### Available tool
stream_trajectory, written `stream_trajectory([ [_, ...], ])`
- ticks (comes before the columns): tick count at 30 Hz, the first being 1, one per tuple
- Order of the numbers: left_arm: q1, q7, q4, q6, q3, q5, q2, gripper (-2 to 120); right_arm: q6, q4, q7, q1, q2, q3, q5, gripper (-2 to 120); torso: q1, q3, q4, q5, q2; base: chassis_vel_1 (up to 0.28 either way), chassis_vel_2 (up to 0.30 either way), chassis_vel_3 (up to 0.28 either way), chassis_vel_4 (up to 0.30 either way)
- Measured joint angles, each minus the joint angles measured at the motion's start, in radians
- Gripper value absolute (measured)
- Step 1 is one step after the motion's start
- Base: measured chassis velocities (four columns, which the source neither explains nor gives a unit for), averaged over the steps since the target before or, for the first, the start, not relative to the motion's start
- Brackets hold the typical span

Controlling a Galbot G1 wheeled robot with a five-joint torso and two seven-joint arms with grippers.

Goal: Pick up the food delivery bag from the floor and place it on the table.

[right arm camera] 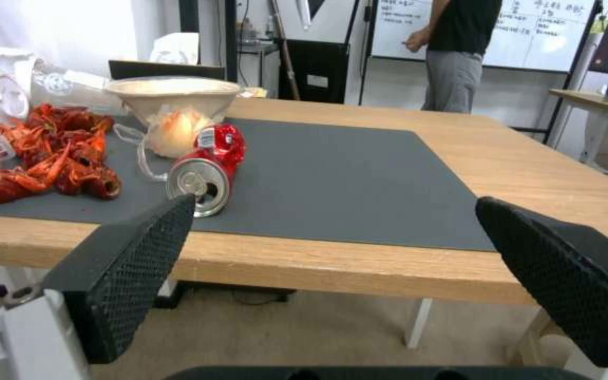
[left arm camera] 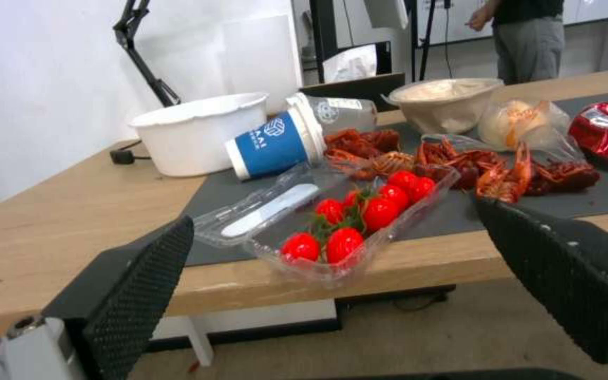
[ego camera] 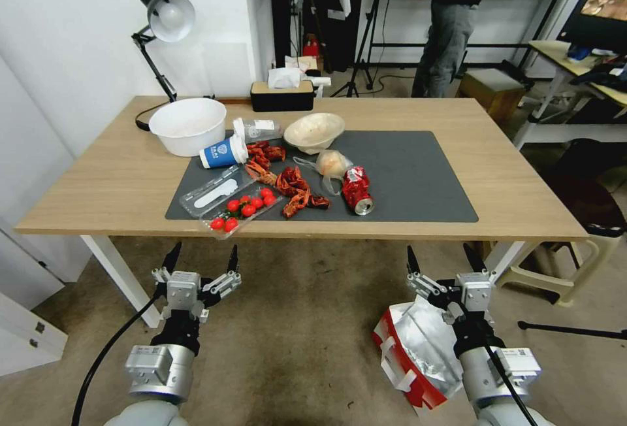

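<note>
We judge the pick-up not yet begun: the food delivery bag (ego camera: 418, 354) lies tipped on the floor (ego camera: 294, 334) below the table's (ego camera: 98, 184) near right corner, under our right gripper (ego camera: 445, 261), fingers released and empty. Our left gripper (ego camera: 201, 259) hangs likewise spread. Next we must descend for the white handles. The blue cup's (left arm camera: 272, 143) lettering is partly readable.
</note>
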Motion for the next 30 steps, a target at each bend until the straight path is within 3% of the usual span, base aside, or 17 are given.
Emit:
stream_trajectory([
  [8, -0.008, -0.061, -0.036, 0.106, 0.064, -0.055, -0.007, 100, -0.107, 0.056, -0.002, -0.03, -0.021, 0.019, 0.059, 100, 0.0, 0.0, -0.0003, -0.0004, 0.0, 0.0, 0.0, 0.0, 0.0],
  [9, -0.008, -0.071, -0.04, 0.119, 0.071, -0.065, -0.007, 100, -0.117, 0.06, -0.002, -0.033, -0.023, 0.02, 0.067, 100, 0.0, 0.0, 0.0001, 0.0011, 0.0, 0.0, 0.0, 0.0, 0.0],
  [11, -0.011, -0.119, -0.073, 0.19, 0.126, -0.118, -0.012, 100, -0.185, 0.103, -0.006, -0.054, -0.038, 0.036, 0.115, 100, 0.0, 0.0, 0.0001, -0.0002, 0.0, 0.0, 0.0, 0.0, 0.0],
  [15, -0.013, -0.184, -0.104, 0.256, 0.196, -0.196, -0.018, 100, -0.255, 0.162, -0.018, -0.082, -0.059, 0.064, 0.179, 100, 0.0, 0.0, -0.0002, 0.0, 0.0, 0.0, 0.0, 0.0, 0.0],
  [30, -0.004, -0.197, -0.096, 0.192, 0.206, -0.219, -0.021, 100, -0.244, 0.175, -0.027, -0.086, -0.059, 0.071, 0.186, 100, 0.0, 0.0, 0.0001, 0.0, 0.0, 0.0, 0.0, 0.0, 0.0],
])
